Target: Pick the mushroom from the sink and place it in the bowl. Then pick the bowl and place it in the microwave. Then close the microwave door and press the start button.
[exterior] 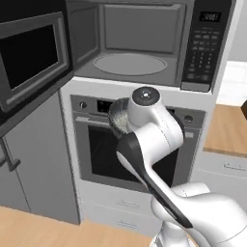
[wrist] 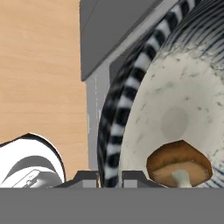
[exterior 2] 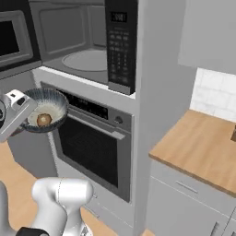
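- Right base view: the microwave (exterior 2: 83, 41) stands open above the oven (exterior 2: 92, 143), its door (exterior 2: 14, 39) swung left and its turntable (exterior 2: 87, 60) bare.
- The bowl (exterior 2: 48, 107) hangs in front of the oven, below the cavity, with the gripper (wrist: 109, 177) clenched on its rim.
- The mushroom (wrist: 178, 162) lies inside, near the pinched edge.
- Risk: a rim grip may let the bowl tilt, or clip the cavity lip, spilling the mushroom.
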Robot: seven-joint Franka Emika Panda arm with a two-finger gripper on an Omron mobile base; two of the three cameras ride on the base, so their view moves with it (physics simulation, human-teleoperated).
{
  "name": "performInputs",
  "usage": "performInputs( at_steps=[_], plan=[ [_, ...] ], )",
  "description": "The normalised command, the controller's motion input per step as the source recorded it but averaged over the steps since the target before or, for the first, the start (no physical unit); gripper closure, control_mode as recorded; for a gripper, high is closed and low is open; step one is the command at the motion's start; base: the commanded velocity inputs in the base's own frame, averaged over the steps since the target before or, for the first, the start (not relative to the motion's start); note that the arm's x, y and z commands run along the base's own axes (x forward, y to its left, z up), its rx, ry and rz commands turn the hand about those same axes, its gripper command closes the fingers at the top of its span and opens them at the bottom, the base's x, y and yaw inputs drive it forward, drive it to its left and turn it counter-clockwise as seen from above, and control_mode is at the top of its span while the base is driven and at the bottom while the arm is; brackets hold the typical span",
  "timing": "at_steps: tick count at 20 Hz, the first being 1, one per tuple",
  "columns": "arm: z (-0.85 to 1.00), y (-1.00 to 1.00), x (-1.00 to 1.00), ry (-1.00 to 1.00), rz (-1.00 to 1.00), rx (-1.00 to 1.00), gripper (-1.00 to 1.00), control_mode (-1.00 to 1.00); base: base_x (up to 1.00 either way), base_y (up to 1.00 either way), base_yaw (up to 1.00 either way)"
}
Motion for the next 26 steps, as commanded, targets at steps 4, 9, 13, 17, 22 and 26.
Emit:
performInputs(
  at_steps=[4, 9, 13, 17, 22, 26],
  plan=[
    [0.00, 0.00, 0.00, 0.00, 0.00, 0.00, 1.00, 1.00, 0.36, 0.54, -0.48],
    [0.00, 0.00, 0.00, 0.00, 0.00, 0.00, 1.00, 1.00, 0.29, 0.53, -0.48],
    [0.00, 0.00, 0.00, 0.00, 0.00, 0.00, 1.00, 1.00, 0.36, 0.36, -0.47],
    [0.00, 0.00, 0.00, 0.00, 0.00, 0.00, 1.00, 1.00, 0.27, 0.29, -0.40],
    [0.00, 0.00, 0.00, 0.00, 0.00, 0.00, 1.00, 1.00, 0.49, 0.39, -0.23],
    [0.00, 0.00, 0.00, 0.00, 0.00, 0.00, 1.00, 1.00, 0.47, 0.21, -0.09]
  ],
)
